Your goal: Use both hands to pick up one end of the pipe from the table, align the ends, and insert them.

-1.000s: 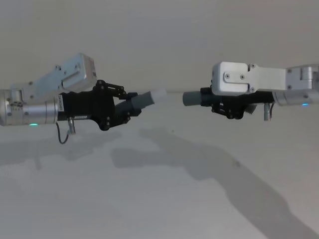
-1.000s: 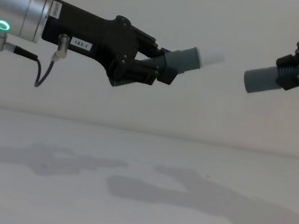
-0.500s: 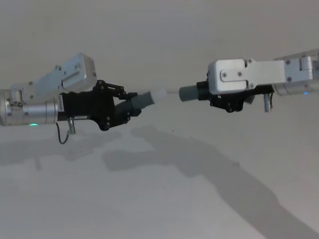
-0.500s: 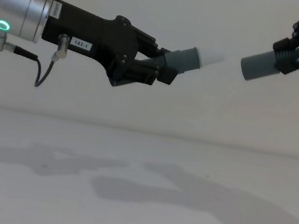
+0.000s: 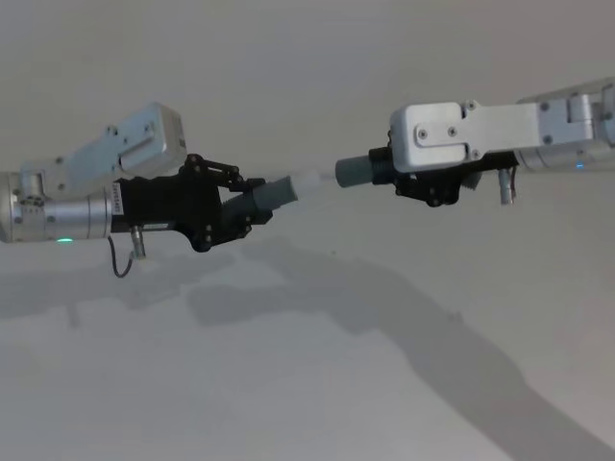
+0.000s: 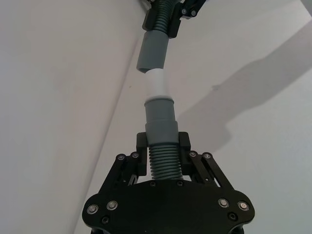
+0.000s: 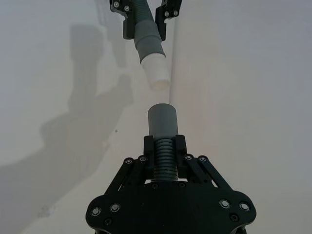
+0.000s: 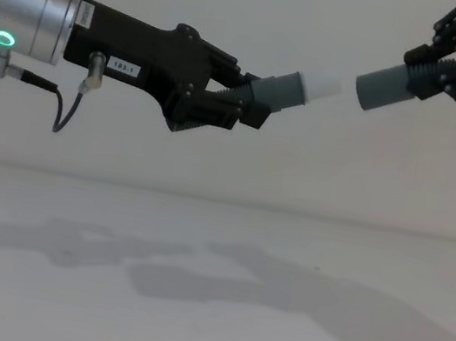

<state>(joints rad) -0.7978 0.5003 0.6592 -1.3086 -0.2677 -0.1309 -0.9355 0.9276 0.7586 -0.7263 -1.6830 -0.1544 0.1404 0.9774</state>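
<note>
Two short dark grey pipe pieces, each ribbed at the gripped end and smooth toward the free end. One is the white-tipped piece [image 5: 274,195], ending in a narrower white tip [image 8: 324,87]. The other is the plain grey piece [image 8: 382,85], ending in a round mouth [image 7: 162,108].

Count: 2 pipe pieces, 1 white tip, 2 black two-fingered grippers, 1 thin black cable [image 8: 66,111], 1 green ring light [image 8: 4,38] on the silver wrist [image 8: 27,7] of the left arm.

Both pieces are up in the air, well above the white table [image 5: 288,403], in front of the plain wall [image 5: 288,58]. Arm shadows [image 8: 216,288] lie on the table.

The left gripper [image 5: 252,206] has its fingers pinched narrow on the ribbed part of the white-tipped piece. That piece tilts slightly upward, its tip pointing toward the robot's right.

The right gripper [image 5: 384,171] comes in from the right, a bit higher. Its fingers are clamped narrow on the ribbed part of the plain grey piece, mouth facing the robot's left and slightly down.

Tip and mouth face each other, very near but not inserted, with a small gap in the head and chest views. In the right wrist view the tip is angled, not square to the mouth
</note>
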